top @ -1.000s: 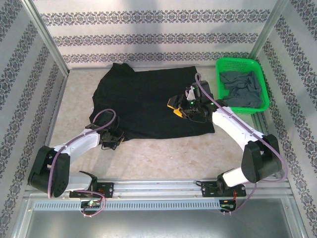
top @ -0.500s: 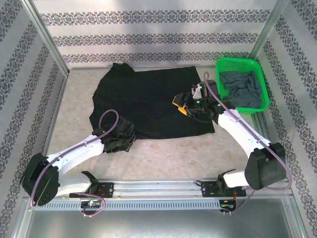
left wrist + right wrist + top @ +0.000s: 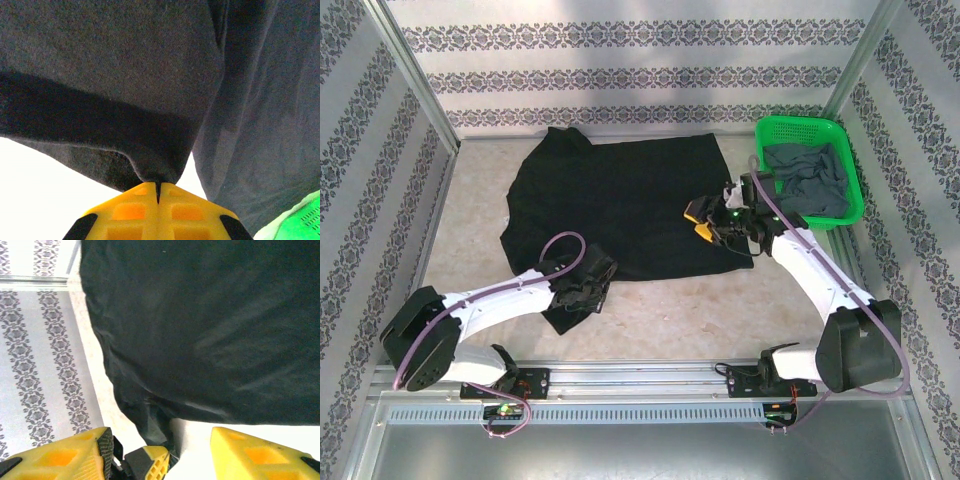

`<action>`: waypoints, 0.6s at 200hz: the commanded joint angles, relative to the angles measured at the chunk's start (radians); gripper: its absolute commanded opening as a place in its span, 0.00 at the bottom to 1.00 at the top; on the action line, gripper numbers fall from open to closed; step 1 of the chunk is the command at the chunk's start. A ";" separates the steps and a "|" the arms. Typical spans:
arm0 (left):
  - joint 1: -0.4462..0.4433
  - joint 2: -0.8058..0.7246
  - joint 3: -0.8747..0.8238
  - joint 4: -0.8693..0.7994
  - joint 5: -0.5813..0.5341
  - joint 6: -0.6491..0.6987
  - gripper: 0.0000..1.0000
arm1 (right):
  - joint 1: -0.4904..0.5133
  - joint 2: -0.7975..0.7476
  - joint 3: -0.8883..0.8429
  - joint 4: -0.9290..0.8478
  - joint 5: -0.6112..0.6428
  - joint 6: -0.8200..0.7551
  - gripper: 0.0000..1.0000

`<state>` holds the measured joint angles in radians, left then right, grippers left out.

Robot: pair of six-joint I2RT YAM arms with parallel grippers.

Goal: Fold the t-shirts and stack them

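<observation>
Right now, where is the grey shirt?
In the top view, the grey t-shirt lies bunched in the green basket at the far right, beside the black t-shirt.

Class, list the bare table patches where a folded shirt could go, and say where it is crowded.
Free: the near strip of table between black shirt and rail; the left strip between shirt and wall. Crowded: the right, around right pincer and green basket.
</observation>
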<state>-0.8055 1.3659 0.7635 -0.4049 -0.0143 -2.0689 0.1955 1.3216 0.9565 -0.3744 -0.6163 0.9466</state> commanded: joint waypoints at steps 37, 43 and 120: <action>-0.029 -0.123 0.054 -0.339 0.031 -0.068 0.00 | -0.019 -0.007 -0.048 -0.127 0.096 -0.033 0.54; -0.029 -0.150 0.025 -0.343 0.028 -0.071 0.00 | -0.019 -0.008 -0.053 -0.135 0.111 -0.035 0.54; 0.284 -0.341 0.027 -0.502 -0.033 0.443 0.47 | -0.043 0.041 -0.071 -0.149 0.253 -0.067 0.52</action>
<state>-0.6857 1.0527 0.7513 -0.7944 -0.0162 -1.8996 0.1753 1.3361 0.8940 -0.5022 -0.4377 0.9092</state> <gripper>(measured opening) 0.477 0.529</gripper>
